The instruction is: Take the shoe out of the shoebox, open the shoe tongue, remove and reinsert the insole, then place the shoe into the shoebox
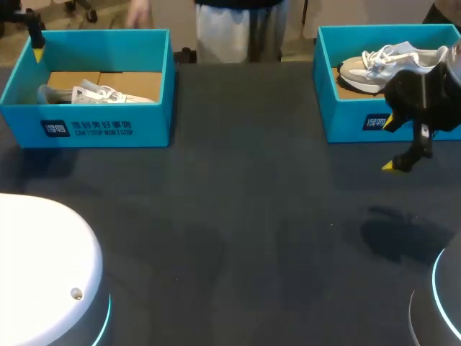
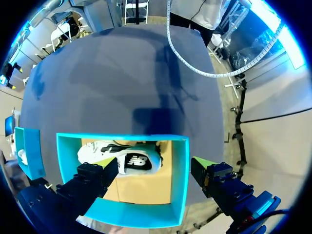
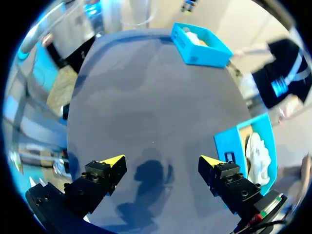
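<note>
Two blue shoeboxes stand at the table's far side. The left shoebox (image 1: 101, 126) holds a white shoe (image 1: 101, 94). In the left wrist view that white-and-black shoe (image 2: 122, 158) lies on its side in the box (image 2: 180, 170), with my left gripper (image 2: 152, 163) open above it and touching nothing. In the head view only one yellow tip of the left gripper (image 1: 37, 52) shows, at the box's far left corner. The right shoebox (image 1: 346, 119) holds a grey-white shoe (image 1: 385, 61). My right gripper (image 1: 389, 144) hangs open and empty in front of it; box (image 3: 226, 141) and shoe (image 3: 258, 151) lie beside the right gripper (image 3: 161, 161).
Dark tabletop (image 1: 238, 216) stretches between and in front of the boxes. A white robot base (image 1: 43, 267) stands at the front left and another (image 1: 439, 303) at the front right. The left box (image 3: 200, 46) shows far ahead in the right wrist view.
</note>
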Robot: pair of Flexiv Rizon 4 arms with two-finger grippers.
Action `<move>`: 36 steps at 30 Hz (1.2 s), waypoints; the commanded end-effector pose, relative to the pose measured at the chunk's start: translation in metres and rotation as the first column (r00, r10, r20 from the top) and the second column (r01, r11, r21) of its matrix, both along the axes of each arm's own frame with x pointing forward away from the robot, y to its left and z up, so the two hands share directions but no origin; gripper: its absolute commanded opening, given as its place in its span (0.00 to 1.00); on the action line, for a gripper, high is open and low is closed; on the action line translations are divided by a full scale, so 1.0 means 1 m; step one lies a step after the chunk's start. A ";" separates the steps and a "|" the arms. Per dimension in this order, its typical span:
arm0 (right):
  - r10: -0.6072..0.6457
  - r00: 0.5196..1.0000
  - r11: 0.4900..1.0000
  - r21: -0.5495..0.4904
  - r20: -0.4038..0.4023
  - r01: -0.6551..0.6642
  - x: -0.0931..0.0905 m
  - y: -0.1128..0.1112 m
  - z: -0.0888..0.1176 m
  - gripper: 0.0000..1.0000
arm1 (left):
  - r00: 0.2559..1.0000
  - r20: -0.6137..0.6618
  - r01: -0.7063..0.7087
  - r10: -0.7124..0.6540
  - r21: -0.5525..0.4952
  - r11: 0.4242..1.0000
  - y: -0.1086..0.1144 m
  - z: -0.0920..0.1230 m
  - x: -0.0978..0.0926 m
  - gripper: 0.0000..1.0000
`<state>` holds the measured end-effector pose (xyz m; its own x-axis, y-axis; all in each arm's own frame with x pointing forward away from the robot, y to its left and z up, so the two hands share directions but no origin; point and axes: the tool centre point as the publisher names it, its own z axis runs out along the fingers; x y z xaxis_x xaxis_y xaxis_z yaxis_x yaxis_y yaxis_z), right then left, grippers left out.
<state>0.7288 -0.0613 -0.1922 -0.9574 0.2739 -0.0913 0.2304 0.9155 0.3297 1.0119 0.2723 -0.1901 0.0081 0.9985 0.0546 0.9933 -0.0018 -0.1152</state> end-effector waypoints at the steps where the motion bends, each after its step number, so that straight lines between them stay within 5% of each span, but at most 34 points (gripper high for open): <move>1: -0.465 0.874 0.878 0.058 -0.141 0.476 0.019 -0.004 0.003 1.00 | 1.000 0.003 0.000 0.000 0.001 1.000 0.000 0.000 -0.001 1.00; 6: -0.631 0.762 0.755 0.112 -0.144 0.647 0.032 -0.013 0.005 1.00 | 1.000 0.003 0.000 0.000 0.001 1.000 0.000 0.000 -0.001 1.00; 8: -0.758 0.635 0.632 0.077 -0.146 0.772 0.038 -0.017 0.007 1.00 | 1.000 0.003 0.000 0.000 0.001 1.000 0.000 0.000 -0.001 1.00; 14: -0.854 0.508 0.491 0.150 -0.110 0.858 0.076 -0.030 0.022 1.00 | 1.000 0.003 0.000 0.000 0.001 1.000 0.000 0.000 -0.001 1.00; 16: -0.854 0.514 0.489 0.219 -0.077 0.845 0.092 -0.032 0.028 1.00 | 1.000 0.003 0.000 0.000 0.001 1.000 0.000 0.000 -0.001 1.00; 36: -0.866 0.495 0.473 0.209 -0.066 0.856 0.097 -0.034 0.026 1.00 | 1.000 0.003 0.000 0.000 0.001 1.000 0.000 0.000 -0.001 1.00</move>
<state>0.8259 -0.0929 -0.1630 -0.2470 0.9681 0.0413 0.8474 0.1951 0.4939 1.0120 0.2724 -0.1906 0.0080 0.9985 0.0538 0.9934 -0.0017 -0.1151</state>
